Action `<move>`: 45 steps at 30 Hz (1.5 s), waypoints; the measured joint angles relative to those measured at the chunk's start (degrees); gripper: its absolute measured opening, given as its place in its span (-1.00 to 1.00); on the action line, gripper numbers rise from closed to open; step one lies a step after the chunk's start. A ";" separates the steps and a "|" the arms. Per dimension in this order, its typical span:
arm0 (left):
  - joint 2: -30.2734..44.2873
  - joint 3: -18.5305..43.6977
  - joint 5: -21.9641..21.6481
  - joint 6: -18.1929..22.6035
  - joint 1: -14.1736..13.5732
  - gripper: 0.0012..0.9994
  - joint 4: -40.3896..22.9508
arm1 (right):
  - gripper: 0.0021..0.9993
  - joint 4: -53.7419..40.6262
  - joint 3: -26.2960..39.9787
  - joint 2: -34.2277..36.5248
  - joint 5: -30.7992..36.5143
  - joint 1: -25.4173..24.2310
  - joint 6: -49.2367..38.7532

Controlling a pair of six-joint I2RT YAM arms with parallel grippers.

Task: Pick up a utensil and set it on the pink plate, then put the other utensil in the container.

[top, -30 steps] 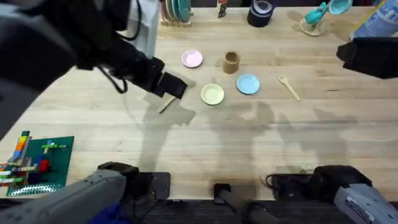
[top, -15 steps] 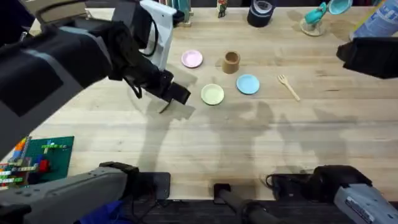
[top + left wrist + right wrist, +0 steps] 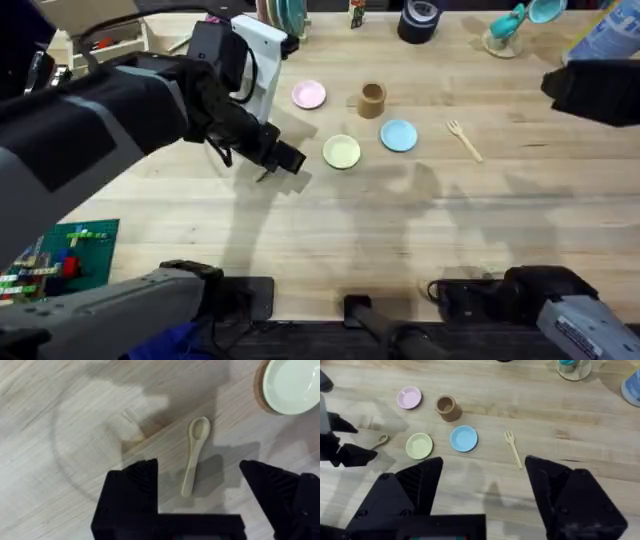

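Where left tool [image 3: 197, 485] gapes: spoon [image 3: 194, 455] between.

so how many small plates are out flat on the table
3. The pink plate is farthest back, left of the cup. The yellow plate is nearer, beside the left gripper. The blue plate is right of the yellow.
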 joint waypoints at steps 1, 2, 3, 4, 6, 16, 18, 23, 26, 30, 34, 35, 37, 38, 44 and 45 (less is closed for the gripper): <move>0.01 0.00 0.00 0.00 0.00 0.99 0.09 | 1.00 0.00 0.00 0.00 0.00 0.00 0.00; 0.21 0.00 0.00 0.02 -0.02 0.99 0.25 | 1.00 0.00 0.00 0.00 0.00 0.00 0.00; 0.57 0.00 0.00 0.02 -0.02 0.99 0.45 | 1.00 0.00 0.00 0.00 0.00 0.00 0.00; 1.05 0.00 0.00 0.02 -0.03 0.99 0.59 | 1.00 0.00 0.00 0.00 0.00 0.00 -0.01; 2.47 0.00 0.00 0.02 -0.13 0.99 0.85 | 1.00 0.00 0.00 0.00 0.00 0.00 0.00; 7.53 0.00 -0.37 0.17 -0.76 0.99 2.51 | 1.00 0.00 0.00 0.00 0.00 0.00 0.00; 7.82 0.19 -0.44 0.24 -0.76 0.99 2.24 | 1.00 0.00 0.00 0.00 0.00 0.00 0.00; 7.87 0.28 -0.53 0.61 -0.76 0.99 1.78 | 1.00 0.00 0.01 0.00 0.00 0.00 0.00; 7.87 0.39 -0.61 0.78 -0.76 0.99 1.21 | 1.00 0.00 0.02 0.00 0.00 0.00 0.00; 8.14 0.61 -1.06 1.07 -0.81 0.85 1.02 | 1.00 0.00 0.02 0.00 0.00 0.00 0.00; 8.34 0.63 -2.36 1.03 -0.72 0.11 1.00 | 1.00 0.00 0.01 0.00 0.00 0.00 0.00; 8.35 0.66 -2.38 0.94 -0.70 -0.17 0.98 | 1.00 0.00 0.00 0.00 0.00 0.00 0.00; 8.35 0.68 -1.32 0.85 -0.74 -0.65 0.46 | 1.00 0.00 0.01 0.00 0.00 0.00 0.00; 8.35 0.68 -0.70 1.07 -0.87 -0.84 0.19 | 1.00 0.00 0.00 0.00 0.00 0.00 0.00; 8.39 0.90 -0.63 0.79 -1.07 -0.91 0.12 | 1.00 0.00 0.02 0.00 0.00 0.00 0.00; 8.39 0.90 -0.63 0.79 -1.07 -0.92 0.12 | 1.00 0.00 0.02 0.00 0.00 0.00 0.00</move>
